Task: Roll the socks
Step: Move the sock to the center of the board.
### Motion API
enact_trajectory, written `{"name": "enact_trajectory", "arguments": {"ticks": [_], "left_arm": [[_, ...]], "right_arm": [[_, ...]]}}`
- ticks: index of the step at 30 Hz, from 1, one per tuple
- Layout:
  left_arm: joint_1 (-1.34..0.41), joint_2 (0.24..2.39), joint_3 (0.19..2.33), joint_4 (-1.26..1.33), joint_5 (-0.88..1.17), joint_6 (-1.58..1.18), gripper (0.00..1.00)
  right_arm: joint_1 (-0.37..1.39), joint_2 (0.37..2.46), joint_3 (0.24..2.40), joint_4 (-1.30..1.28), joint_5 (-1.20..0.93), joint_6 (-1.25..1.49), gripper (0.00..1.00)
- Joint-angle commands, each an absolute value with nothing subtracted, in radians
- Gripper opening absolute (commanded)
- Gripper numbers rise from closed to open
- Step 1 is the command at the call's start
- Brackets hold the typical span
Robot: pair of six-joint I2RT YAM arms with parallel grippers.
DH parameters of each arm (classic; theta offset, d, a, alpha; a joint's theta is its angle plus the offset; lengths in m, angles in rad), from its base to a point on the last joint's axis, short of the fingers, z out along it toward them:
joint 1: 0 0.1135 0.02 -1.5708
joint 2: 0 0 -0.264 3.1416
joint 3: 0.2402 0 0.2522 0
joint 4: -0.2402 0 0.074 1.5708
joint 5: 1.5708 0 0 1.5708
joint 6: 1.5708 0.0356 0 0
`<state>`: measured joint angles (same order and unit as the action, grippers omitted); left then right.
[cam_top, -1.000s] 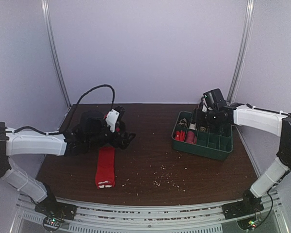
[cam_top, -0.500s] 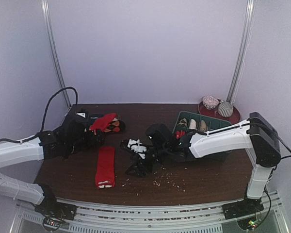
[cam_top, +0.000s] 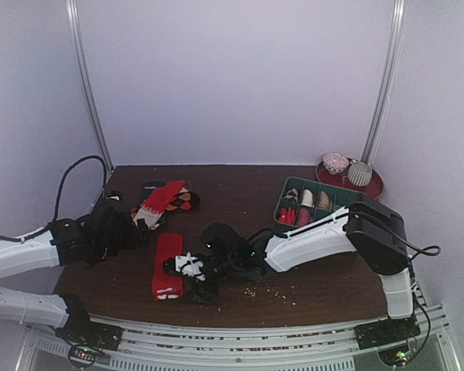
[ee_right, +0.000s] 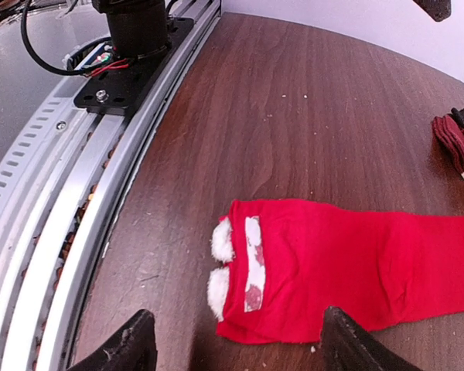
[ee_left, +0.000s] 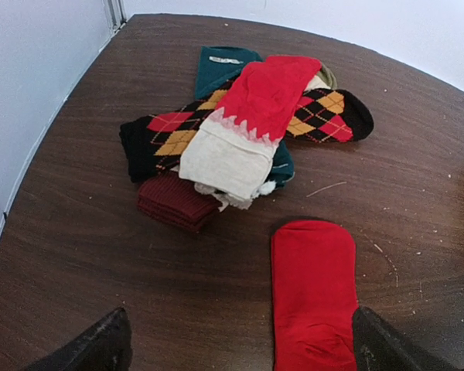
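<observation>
A bright red sock [cam_top: 168, 263] lies flat on the dark wood table, its white-marked end [ee_right: 251, 267] toward the near edge. My right gripper [ee_right: 240, 344] hovers open by the sock's long edge near that marked end, one finger past the end and one alongside the sock; in the top view the right gripper [cam_top: 189, 274] sits beside the sock's near half. My left gripper [ee_left: 240, 352] is open and empty, pulled back to the left, with the sock's plain far end [ee_left: 313, 294] in front of its right finger. From above, the left gripper [cam_top: 131, 228] is apart from the sock.
A pile of mixed socks [ee_left: 240, 124], argyle, teal, red-and-cream and dark red, lies at the back left. A green divided tray [cam_top: 357, 232] holds rolled socks on the right. A red plate [cam_top: 375, 185] with two balls is behind it. Crumbs [cam_top: 267, 292] dot the front; a metal rail [ee_right: 62, 232] runs along the near edge.
My right arm swung from the green tray across to the red sock's near end. My left arm drew back to the left, uncovering the sock pile.
</observation>
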<state>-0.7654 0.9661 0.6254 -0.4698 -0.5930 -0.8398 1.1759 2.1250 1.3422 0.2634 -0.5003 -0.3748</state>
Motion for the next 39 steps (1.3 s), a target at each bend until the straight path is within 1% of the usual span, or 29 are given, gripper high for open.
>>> {"name": "enact_trajectory", "arguments": {"ticks": [1,9,12,15,19,23,26,28,30,33,36,39], "left_arm": [[-0.761,0.979,0.599,-0.453,-0.611,-0.854,0.98],[-0.760,0.981,0.593,-0.439,-0.600,-0.831,0.98],[-0.760,0.972,0.583,-0.429,-0.590,-0.815,0.98],[-0.760,0.958,0.567,-0.419,-0.577,-0.802,0.98],[-0.761,0.931,0.543,-0.396,-0.553,-0.775,0.95],[-0.762,0.909,0.520,-0.352,-0.516,-0.724,0.95],[-0.761,0.896,0.492,-0.271,-0.426,-0.639,0.92],[-0.761,0.893,0.472,-0.218,-0.370,-0.599,0.90],[-0.762,0.884,0.444,-0.131,-0.266,-0.517,0.88],[-0.779,0.860,0.371,0.052,-0.082,-0.432,0.81],[-0.858,0.871,0.307,0.211,-0.028,-0.379,0.80],[-0.977,0.935,0.259,0.381,-0.032,-0.296,0.83]], "right_arm": [[1.172,2.207,1.434,0.261,-0.537,-0.405,0.73],[1.169,2.316,1.551,0.129,-0.543,-0.434,0.64],[1.167,2.331,1.560,0.102,-0.494,-0.434,0.62],[1.158,2.338,1.540,0.103,-0.438,-0.404,0.55],[1.121,2.354,1.507,0.124,-0.392,-0.285,0.38],[1.067,2.313,1.449,0.134,-0.417,-0.143,0.21],[1.029,2.292,1.455,0.013,-0.466,-0.043,0.13],[1.012,2.274,1.433,-0.039,-0.506,-0.002,0.12],[0.998,2.268,1.413,-0.114,-0.568,0.037,0.11],[0.973,2.269,1.401,-0.259,-0.682,0.120,0.10],[0.950,2.241,1.325,-0.275,-0.796,0.224,0.10],[0.927,2.214,1.240,-0.227,-0.910,0.313,0.10]]}}
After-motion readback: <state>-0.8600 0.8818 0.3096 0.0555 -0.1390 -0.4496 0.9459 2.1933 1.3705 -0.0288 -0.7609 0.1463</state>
